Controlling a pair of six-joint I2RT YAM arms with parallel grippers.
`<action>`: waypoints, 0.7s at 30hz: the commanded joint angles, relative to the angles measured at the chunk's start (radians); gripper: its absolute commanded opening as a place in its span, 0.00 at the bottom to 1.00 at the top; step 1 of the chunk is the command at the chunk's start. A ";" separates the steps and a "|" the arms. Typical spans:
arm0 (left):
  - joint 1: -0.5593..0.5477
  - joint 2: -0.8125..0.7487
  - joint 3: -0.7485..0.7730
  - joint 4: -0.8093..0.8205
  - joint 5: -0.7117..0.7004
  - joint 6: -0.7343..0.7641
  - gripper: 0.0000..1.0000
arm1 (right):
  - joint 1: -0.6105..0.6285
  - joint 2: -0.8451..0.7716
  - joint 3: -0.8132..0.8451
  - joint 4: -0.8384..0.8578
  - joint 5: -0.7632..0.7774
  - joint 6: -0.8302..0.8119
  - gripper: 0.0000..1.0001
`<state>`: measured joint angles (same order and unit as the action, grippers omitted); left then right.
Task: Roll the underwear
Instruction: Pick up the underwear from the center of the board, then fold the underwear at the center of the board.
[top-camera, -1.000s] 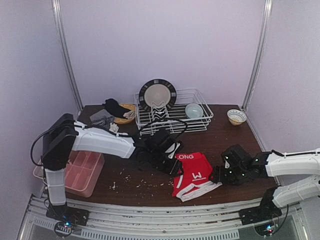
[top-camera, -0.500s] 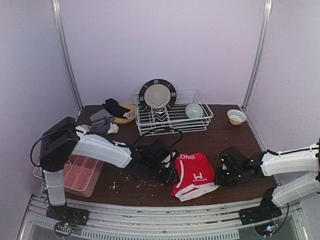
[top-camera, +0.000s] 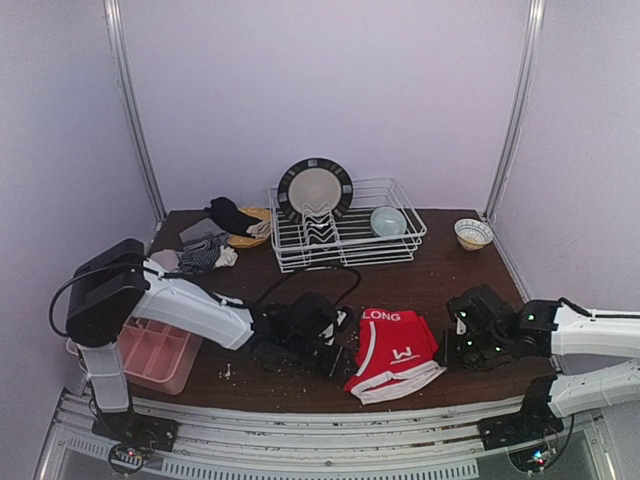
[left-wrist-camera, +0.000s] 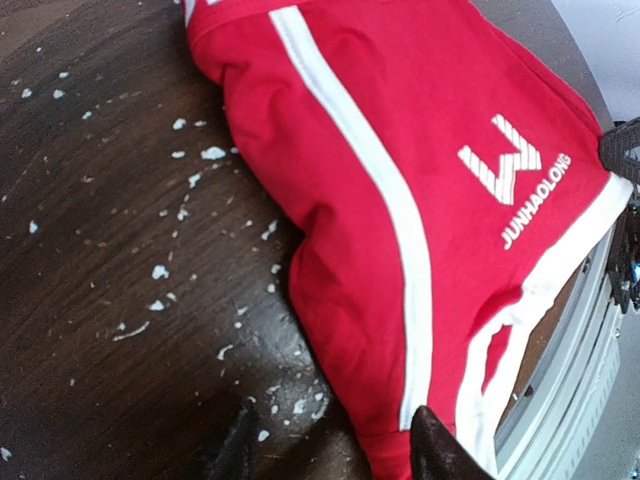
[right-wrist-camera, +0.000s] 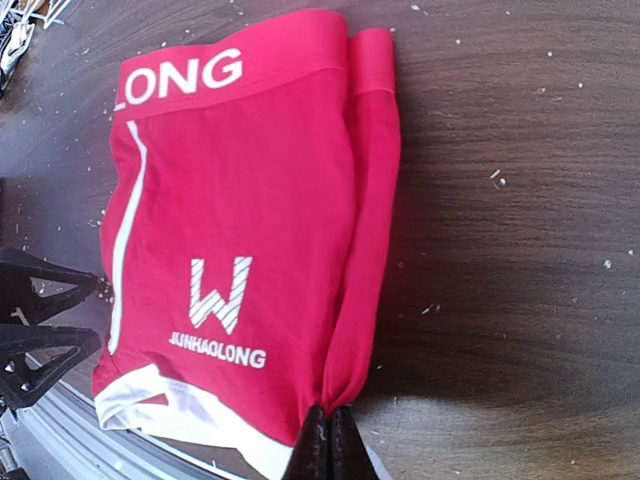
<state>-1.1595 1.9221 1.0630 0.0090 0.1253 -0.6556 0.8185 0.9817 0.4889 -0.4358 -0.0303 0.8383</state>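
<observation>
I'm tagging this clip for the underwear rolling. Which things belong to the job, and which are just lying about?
Job: red briefs, striped briefs, black cloth (likely briefs).
Lying about: pink tray, dish rack, plate, blue bowl, white bowl, crumbs.

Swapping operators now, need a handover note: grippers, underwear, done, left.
Left gripper: jaws open, straddling the red briefs' left edge.
Right gripper: jaws shut, pinching the briefs' right fold near the hem.
Red briefs lie flat up front, one side folded in, not rolled.
Striped pair and a black one sit piled at back left, untouched.
Left to do: roll the red briefs, then the rest.
</observation>
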 joint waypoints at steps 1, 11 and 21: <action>-0.003 -0.035 -0.053 0.051 -0.033 -0.021 0.52 | 0.012 0.017 0.048 -0.070 0.012 -0.018 0.00; -0.004 -0.047 -0.108 0.103 0.006 -0.037 0.51 | 0.114 0.116 0.208 -0.056 0.057 0.022 0.00; -0.017 -0.023 -0.134 0.128 0.000 -0.042 0.51 | 0.189 0.363 0.382 0.038 0.048 0.016 0.00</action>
<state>-1.1656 1.8854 0.9615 0.1326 0.1184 -0.6819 0.9913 1.2793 0.8158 -0.4507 0.0135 0.8471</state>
